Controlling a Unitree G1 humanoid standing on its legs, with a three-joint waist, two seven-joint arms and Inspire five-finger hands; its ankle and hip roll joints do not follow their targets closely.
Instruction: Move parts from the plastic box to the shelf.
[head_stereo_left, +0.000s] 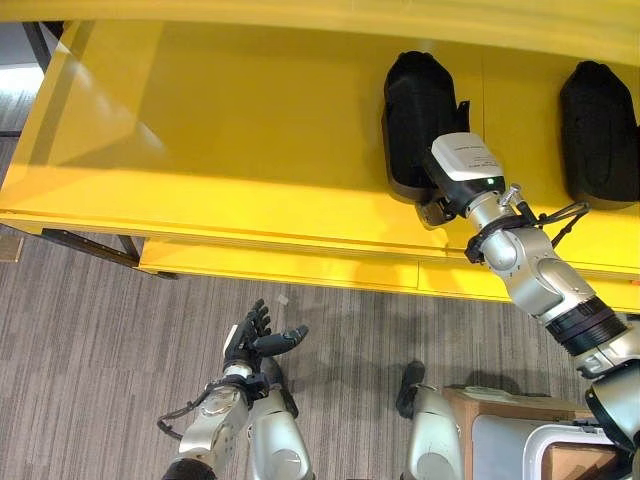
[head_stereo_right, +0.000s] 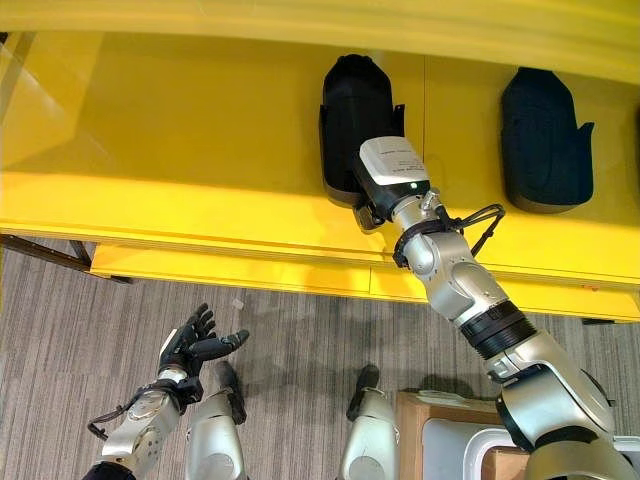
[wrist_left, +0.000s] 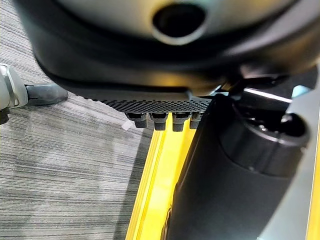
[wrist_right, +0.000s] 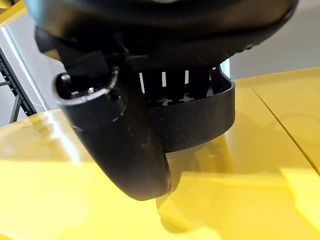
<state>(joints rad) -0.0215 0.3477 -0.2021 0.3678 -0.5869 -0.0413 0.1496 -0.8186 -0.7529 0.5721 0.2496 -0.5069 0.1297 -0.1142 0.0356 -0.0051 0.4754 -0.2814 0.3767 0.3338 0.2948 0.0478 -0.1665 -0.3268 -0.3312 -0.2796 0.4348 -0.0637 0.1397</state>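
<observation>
Bright indoor light falls from above onto a glossy yellow shelf (head_stereo_left: 200, 130), which shows a wide pale band of glare across its left half and a darker band of shade along its front lip. 2 black parts (head_stereo_right: 355, 120) on the shelf are so dark that little surface detail shows. The grey floor (head_stereo_left: 100, 330) below is evenly lit, with soft shadows. In the right wrist view the shelf surface (wrist_right: 260, 165) mirrors pale highlights, and a soft shadow lies under the dark part (wrist_right: 200, 120). In both wrist views the nearest dark shapes are out of focus and poorly lit.
</observation>
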